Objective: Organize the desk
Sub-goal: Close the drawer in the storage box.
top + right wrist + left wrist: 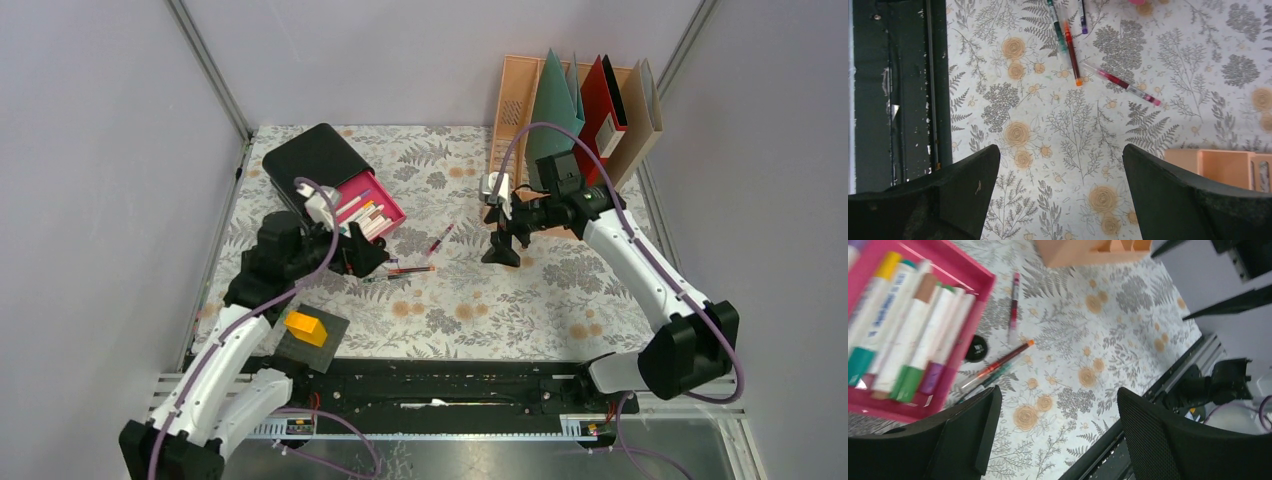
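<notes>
Across the counter (480,300), which fills the space between my two arms, I judge the tidying to be partly done. At the far left the pink drawer (372,215) of the black drawer box (315,160) stands pulled out, and a row of markers (913,325) already lies inside it. At the far right the peach file rack (520,95) holds its folders (590,110) upright.

What is left is loose on the cloth. A red pen with an orange tip (1071,52) lies close alongside a green pen (1057,27). A pink pen (1125,85) lies just beside them, apart from both. What looks like the end of a purple pen (1082,10) shows at the top edge of my right wrist view. A small black round cap (977,348) sits near the drawer's corner. By the near edge an orange block (306,328) rests on a dark grey pad (330,348); I cannot tell whether that is its proper place.

My left end effector (1058,405) hovers over the cloth just beside the drawer front, its fingers spread wide with nothing between them. My right end effector (1060,155) hangs above the middle of the counter, between the pens and the rack, fully apart and empty. Neither is carrying anything, so I reckon the pens are the job in hand, and the drawer will need pushing shut afterwards.
</notes>
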Motion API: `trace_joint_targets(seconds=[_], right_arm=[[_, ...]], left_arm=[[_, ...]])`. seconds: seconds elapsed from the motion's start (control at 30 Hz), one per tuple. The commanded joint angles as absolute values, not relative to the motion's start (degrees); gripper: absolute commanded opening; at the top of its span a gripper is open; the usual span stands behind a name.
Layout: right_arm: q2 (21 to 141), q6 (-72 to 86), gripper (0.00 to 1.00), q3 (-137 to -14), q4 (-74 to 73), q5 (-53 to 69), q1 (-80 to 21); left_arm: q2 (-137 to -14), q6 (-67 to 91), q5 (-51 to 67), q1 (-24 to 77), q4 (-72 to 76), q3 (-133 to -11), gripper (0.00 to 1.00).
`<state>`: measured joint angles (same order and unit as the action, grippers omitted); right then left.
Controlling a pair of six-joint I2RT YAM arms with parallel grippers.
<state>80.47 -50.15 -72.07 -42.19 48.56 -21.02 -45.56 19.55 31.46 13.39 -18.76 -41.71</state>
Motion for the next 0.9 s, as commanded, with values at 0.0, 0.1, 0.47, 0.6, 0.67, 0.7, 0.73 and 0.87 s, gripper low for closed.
trace_joint_targets(seconds=[0.0, 0.1, 0.47, 0.6, 0.67, 0.7, 0.73, 0.87], right_arm=[[77.8, -48.8, 1.0, -69.6, -39.4, 45.9, -21.4], [77.7, -50.3, 1.0, -67.7, -39.4, 46.7, -21.4], [79.6, -50.7, 1.0, -66.7, -39.1, 46.9, -21.1], [79.7, -50.6, 1.0, -66.4, -38.8, 46.7, -20.8], [79.8, -50.6, 1.0, -66.3, -38.7, 46.8, -20.8], [79.8, -50.6, 1.0, -66.3, -38.7, 46.8, -20.8], [79.8, -50.6, 1.0, -66.2, -38.7, 46.8, -20.7], [80.0, -50.7, 1.0, -66.1, -38.6, 46.6, -20.6]], left_arm=[[-48.8, 17.6, 20.4, 23.5, -17.9, -45.5, 0.88], [-53.0, 16.9, 13.8, 30.8, -18.8, -47.5, 0.82], [-70.3, 11.5, -9.7, 46.4, -26.2, -54.3, 0.39], [-76.6, 9.9, -16.2, 46.8, -26.6, -54.0, 0.21], [-78.9, 8.5, -19.1, 46.8, -25.9, -54.2, 0.16], [-80.0, 7.5, -20.3, 46.9, -25.4, -54.3, 0.13], [-80.9, 6.5, -21.8, 46.9, -24.6, -54.3, 0.13], [-83.9, 2.0, -26.5, 47.2, -20.2, -53.9, 0.12]])
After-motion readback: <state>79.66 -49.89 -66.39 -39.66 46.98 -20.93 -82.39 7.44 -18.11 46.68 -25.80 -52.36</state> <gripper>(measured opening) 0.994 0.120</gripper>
